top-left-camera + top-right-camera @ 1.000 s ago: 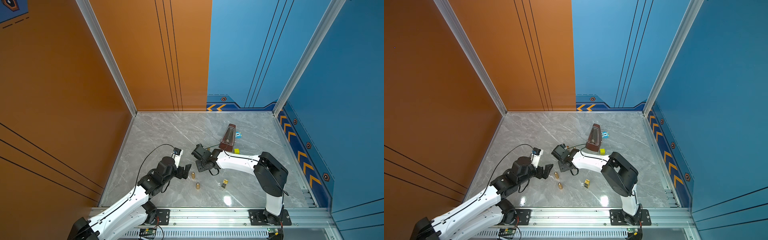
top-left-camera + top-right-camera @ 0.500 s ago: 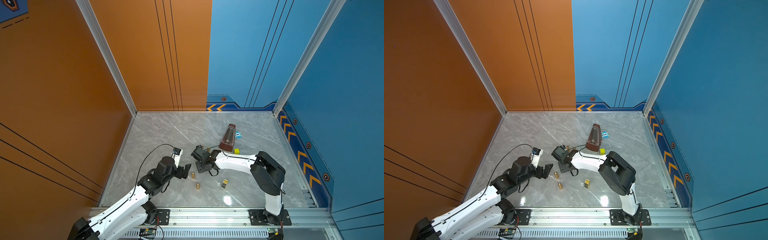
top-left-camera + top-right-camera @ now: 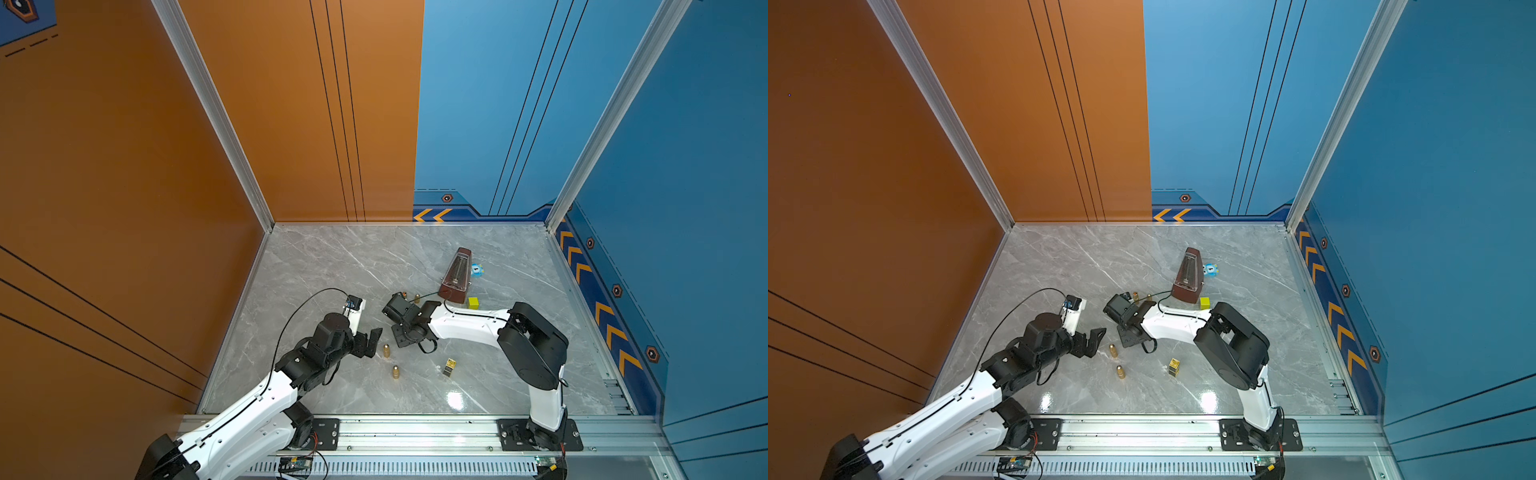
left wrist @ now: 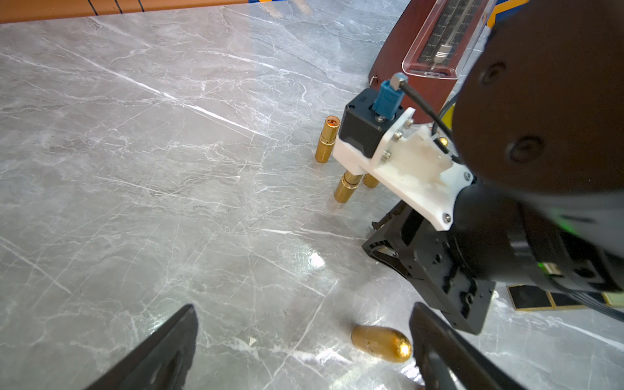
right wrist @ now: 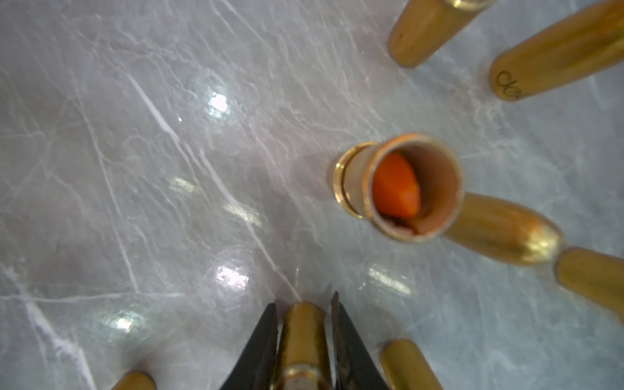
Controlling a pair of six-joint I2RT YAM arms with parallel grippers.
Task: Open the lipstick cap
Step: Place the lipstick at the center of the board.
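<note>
A gold lipstick [image 5: 302,337] stands on the marble between the fingers of my right gripper [image 5: 303,300]. The jaws flank it closely, with a thin sliver of light on each side, so they are slightly open. Whether it wears its cap I cannot tell. Just beyond stands an uncapped lipstick [image 5: 398,189] showing orange inside, which also appears in the left wrist view [image 4: 327,139]. My left gripper [image 4: 304,307] hangs wide open well above the table [image 3: 371,341], a bullet-shaped gold cap [image 4: 381,342] standing just inside one finger, untouched.
Several more gold tubes and caps stand around the right gripper [image 5: 503,229]. Two gold caps [image 3: 386,350] [image 3: 395,372] stand near the front. A brown metronome [image 3: 457,274], a blue toy [image 3: 477,270], a yellow cube [image 3: 473,302] and a small gold box [image 3: 449,367] lie to the right.
The right arm's elbow has swung a little to the left and its wrist has shifted slightly. Its jaws have eased apart. The left arm has not moved.
</note>
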